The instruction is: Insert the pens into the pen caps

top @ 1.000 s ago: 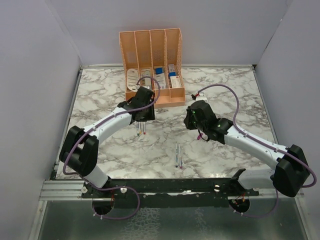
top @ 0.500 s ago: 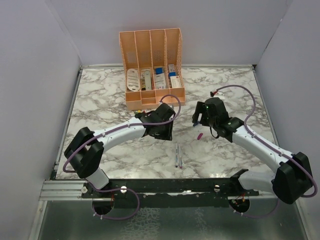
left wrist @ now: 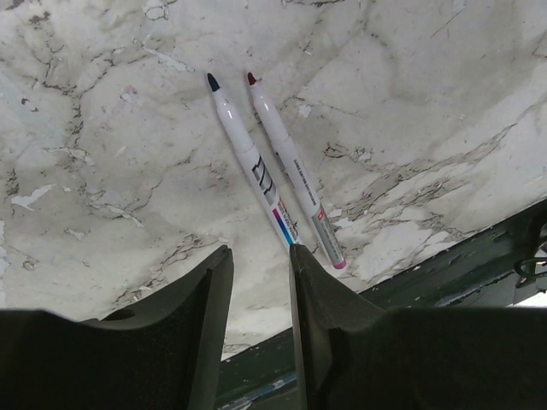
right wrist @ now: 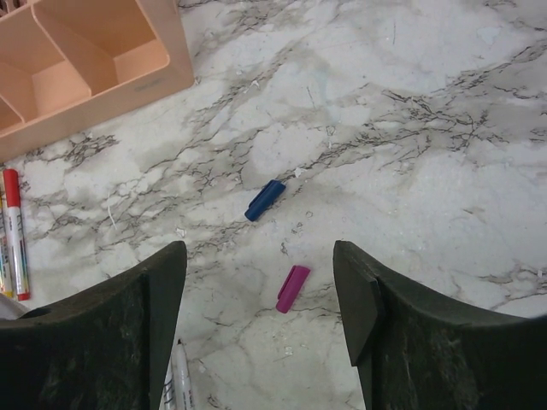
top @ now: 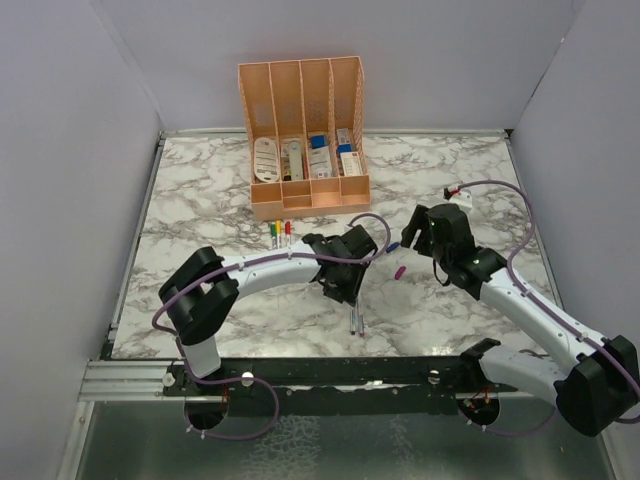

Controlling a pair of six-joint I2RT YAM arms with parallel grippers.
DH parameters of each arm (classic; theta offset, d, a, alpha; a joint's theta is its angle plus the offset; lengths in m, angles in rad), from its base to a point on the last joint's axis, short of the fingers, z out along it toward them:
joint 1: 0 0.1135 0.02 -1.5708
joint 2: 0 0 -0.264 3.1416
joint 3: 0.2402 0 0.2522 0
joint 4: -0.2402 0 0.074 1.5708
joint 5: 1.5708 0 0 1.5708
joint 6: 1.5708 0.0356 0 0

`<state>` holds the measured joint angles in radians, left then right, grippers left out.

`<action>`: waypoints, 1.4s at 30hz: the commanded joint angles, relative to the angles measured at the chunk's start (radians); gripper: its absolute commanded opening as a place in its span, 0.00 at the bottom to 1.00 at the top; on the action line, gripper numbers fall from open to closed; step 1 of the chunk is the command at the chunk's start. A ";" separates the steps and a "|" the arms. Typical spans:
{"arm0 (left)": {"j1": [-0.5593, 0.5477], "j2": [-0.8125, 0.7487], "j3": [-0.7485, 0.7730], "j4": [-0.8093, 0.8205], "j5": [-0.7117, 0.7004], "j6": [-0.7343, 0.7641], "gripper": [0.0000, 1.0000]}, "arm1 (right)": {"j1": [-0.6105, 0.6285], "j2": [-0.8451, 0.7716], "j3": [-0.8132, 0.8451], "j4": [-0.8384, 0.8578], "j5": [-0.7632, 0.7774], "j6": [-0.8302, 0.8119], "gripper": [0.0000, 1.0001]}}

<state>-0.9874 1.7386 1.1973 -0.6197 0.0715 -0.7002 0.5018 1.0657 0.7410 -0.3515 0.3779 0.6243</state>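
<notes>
Finished pens (top: 279, 233): three lie side by side just in front of the peach organizer (top: 300, 140), with yellow, green and red ends. Judge these capped and leave them.
Left pincer (left wrist: 261, 282): jaws narrow with nothing between them; it hovers over the near end of the bare pens.
Bare pens (left wrist: 256, 166): two lie almost touching near the desk's front edge, tips pointing away from the pincer. Expect them to be light and stiff, with smooth round barrels that roll. Take one across mid-barrel and keep the tip end free. Mind the neighbour, which sits close enough to be nudged.
Blue cap (right wrist: 265, 199): it lies on its side, right of the bare pens. It is tiny, hard and likely to skid, so grip it by the closed end.
Magenta cap (right wrist: 292, 288): it lies near the blue cap without touching it, and handles the same way.
Right pincer (right wrist: 259, 256): jaws wide and empty, above both caps.
Desk (top: 200, 200): flat, marble-patterned and smooth, so it offers little friction.
Walls (top: 80, 150): plain panels close in the left, back and right.
</notes>
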 commanded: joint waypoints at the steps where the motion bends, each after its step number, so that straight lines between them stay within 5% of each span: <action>1: -0.009 0.026 0.040 -0.032 0.024 0.017 0.35 | -0.009 -0.025 -0.018 0.003 0.045 0.027 0.68; 42: -0.033 0.176 0.079 -0.049 0.079 0.103 0.36 | -0.014 -0.009 -0.026 0.013 -0.015 0.034 0.67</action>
<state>-1.0168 1.8900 1.2732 -0.6605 0.1280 -0.6182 0.4950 1.0534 0.7200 -0.3519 0.3729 0.6506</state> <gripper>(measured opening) 0.358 0.675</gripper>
